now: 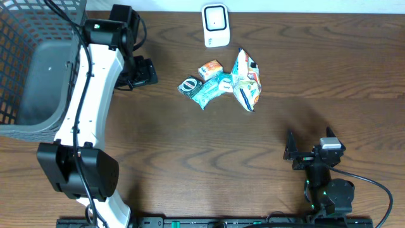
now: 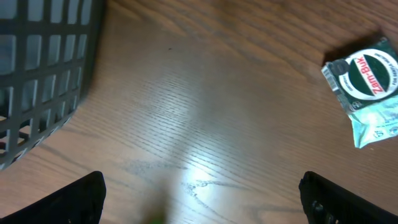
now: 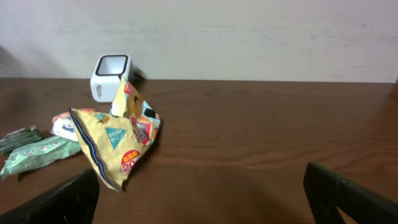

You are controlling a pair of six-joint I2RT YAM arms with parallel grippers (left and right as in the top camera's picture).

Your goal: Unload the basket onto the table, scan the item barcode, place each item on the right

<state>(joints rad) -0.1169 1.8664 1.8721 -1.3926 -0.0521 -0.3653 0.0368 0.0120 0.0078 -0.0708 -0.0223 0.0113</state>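
Left gripper (image 2: 208,200), right gripper (image 3: 208,198): fingers wide apart; mesh basket (image 1: 19,38), perhaps only grey floor inside.

Overhead, the left edge is cutting off the grey basket (image 1: 44,82); from the right wrist, the yellow snack bag (image 3: 115,143) is partly hiding a small packet (image 3: 62,126).

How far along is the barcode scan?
Done: nothing; the packets lie piled near the scanner, none lifted. In hand: nothing; the left end effector and right end effector are open and empty. Left: grasp one packet, show its barcode to the scanner.
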